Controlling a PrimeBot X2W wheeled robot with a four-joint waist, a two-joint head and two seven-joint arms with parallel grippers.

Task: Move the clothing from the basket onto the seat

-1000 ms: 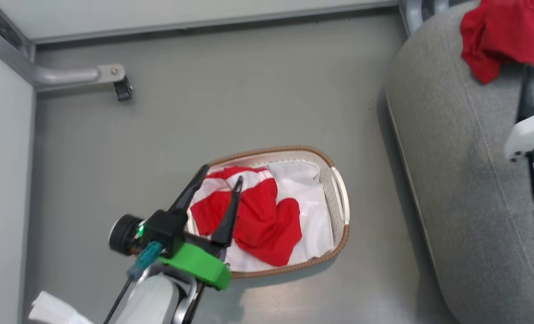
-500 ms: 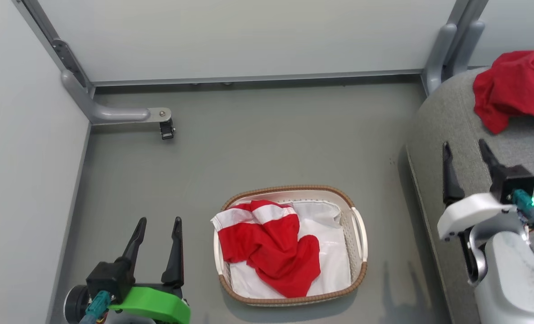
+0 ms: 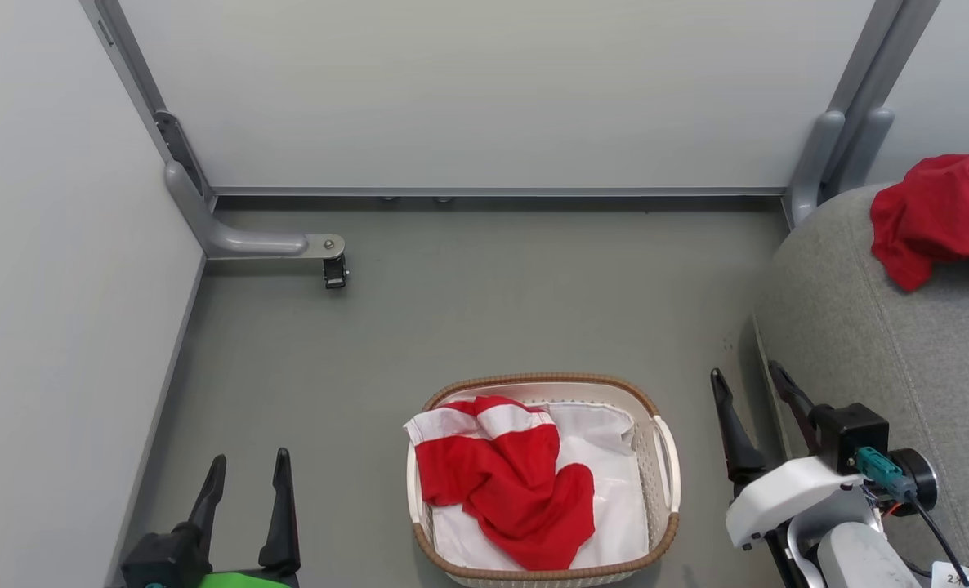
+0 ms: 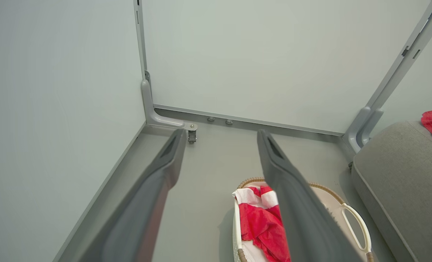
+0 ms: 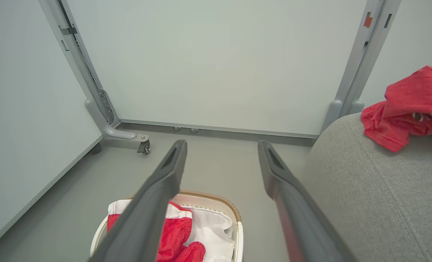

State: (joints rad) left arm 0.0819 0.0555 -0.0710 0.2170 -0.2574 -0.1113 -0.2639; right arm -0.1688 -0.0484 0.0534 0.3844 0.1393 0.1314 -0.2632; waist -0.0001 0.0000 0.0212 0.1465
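Left gripper point(image 3: 250, 456) sits at 7 o'clock in the head view, its two dark fingers spread apart and empty, pointing up over the grey floor point(image 3: 484, 310). Right gripper point(image 3: 744, 370) is at 4 o'clock, fingers likewise parted with nothing between them. It hangs between the basket point(image 3: 666, 457) and the seat point(image 3: 860, 343).

The basket stands on the floor at 6 o'clock, well apart from the left gripper and near the right one. A red garment point(image 3: 509, 482) with white bands lies crumpled in it, filling the 9 o'clock half and spilling slightly over that rim. The white liner point(image 3: 607, 465) shows bare on the 3 o'clock side.

The seat fills the 3 o'clock edge, its rounded front near the basket but not touching it. A second garment point(image 3: 938, 212), plain red from here, lies bunched on the seat at 2 o'clock, partly cut off by the frame. A grey frame foot with a small caster point(image 3: 335, 273) rests on the floor at 10 o'clock, by the pale walls.
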